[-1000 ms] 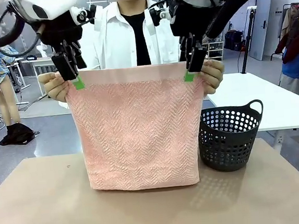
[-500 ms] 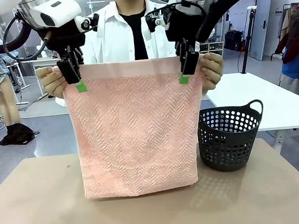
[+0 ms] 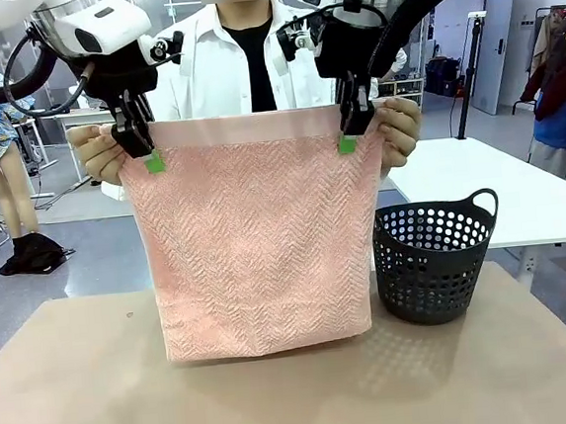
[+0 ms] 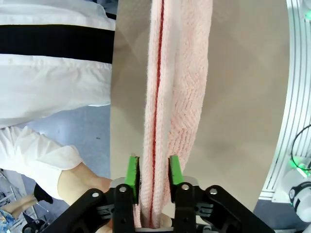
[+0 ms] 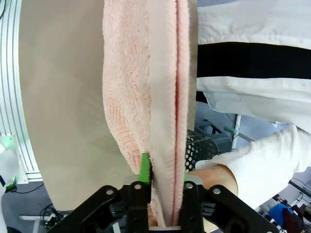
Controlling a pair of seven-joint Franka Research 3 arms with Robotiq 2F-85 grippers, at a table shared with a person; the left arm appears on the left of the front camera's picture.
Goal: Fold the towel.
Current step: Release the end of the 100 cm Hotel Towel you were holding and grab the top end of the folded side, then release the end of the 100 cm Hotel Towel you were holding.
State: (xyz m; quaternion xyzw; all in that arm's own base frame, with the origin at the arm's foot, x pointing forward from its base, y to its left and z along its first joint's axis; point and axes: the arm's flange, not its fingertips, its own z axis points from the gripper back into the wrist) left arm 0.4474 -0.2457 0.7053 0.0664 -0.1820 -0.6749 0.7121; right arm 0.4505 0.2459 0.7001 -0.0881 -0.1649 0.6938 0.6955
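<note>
The towel hangs doubled, in a vertical plane above the counter. Its paler band runs level along the top and the cloth drops straight down.

The left hand and right hand are each clamped on a top corner. A person also grips both corners.

A dark perforated basket stands on the tan counter. The room floor is grey.

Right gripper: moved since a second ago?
Yes. The right gripper has shifted slightly to picture left, away from the basket, and is clamped on the towel's top corner.
</note>
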